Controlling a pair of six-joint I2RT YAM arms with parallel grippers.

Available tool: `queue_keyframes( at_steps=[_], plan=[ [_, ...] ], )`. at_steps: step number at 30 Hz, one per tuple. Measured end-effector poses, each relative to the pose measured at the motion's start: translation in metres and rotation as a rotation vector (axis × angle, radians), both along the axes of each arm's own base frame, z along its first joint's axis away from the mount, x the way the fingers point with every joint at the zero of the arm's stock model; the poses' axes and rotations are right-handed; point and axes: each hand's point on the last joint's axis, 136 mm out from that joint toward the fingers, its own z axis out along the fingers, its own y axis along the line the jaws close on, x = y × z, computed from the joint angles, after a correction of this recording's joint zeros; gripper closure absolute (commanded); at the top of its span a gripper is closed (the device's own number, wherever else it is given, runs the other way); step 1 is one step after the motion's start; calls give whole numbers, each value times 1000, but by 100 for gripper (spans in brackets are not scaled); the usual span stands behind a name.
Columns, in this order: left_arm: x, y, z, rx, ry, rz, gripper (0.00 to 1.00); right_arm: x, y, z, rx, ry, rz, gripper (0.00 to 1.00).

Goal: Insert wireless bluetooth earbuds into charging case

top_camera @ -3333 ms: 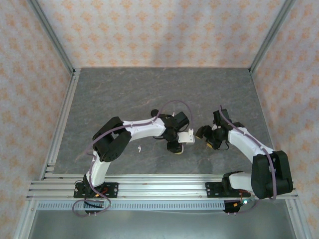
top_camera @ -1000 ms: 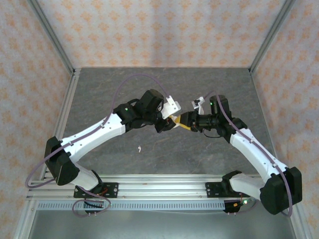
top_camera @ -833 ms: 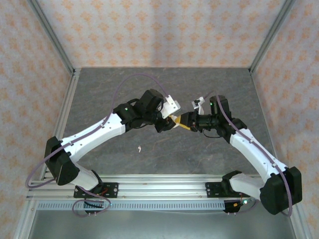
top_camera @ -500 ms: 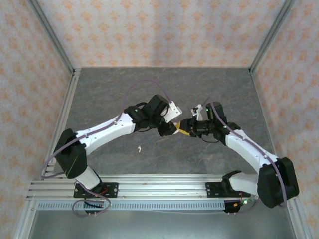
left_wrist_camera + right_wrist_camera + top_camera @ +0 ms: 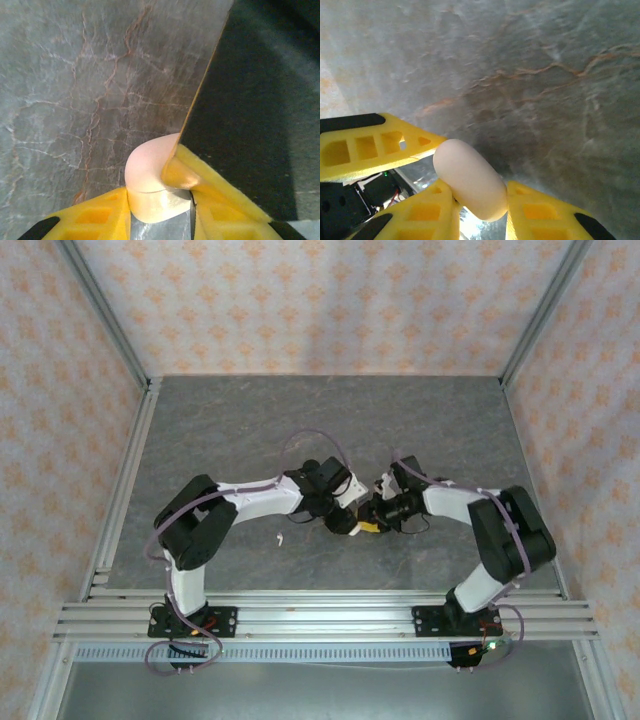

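While I watch from above, one white earbud lies on the grey table, near-left of centre. Farther in, wrist views show left gripper and right gripper both clamped narrowly on the cream charging case.

Nothing legible from my end: I can't read any text, label, brand mark or number on any surface, and the side of the charging case facing me is plain.
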Motion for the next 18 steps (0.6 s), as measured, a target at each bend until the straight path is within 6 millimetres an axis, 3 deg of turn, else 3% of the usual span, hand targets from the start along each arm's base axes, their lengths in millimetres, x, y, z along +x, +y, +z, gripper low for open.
queue_keyframes(
  at_steps=[6,10,13,18],
  plan=[
    [8,4,-1,13,-34,39,45,3,0,-1,-18,12,26,73],
    [12,8,-1,34,-60,53,32,1,-3,-1,-33,16,31,65],
    [15,10,-1,50,-77,63,30,0,-9,-4,-57,27,21,57],
    [15,9,9,55,-114,74,30,-1,-15,1,-59,38,7,54]
  ],
)
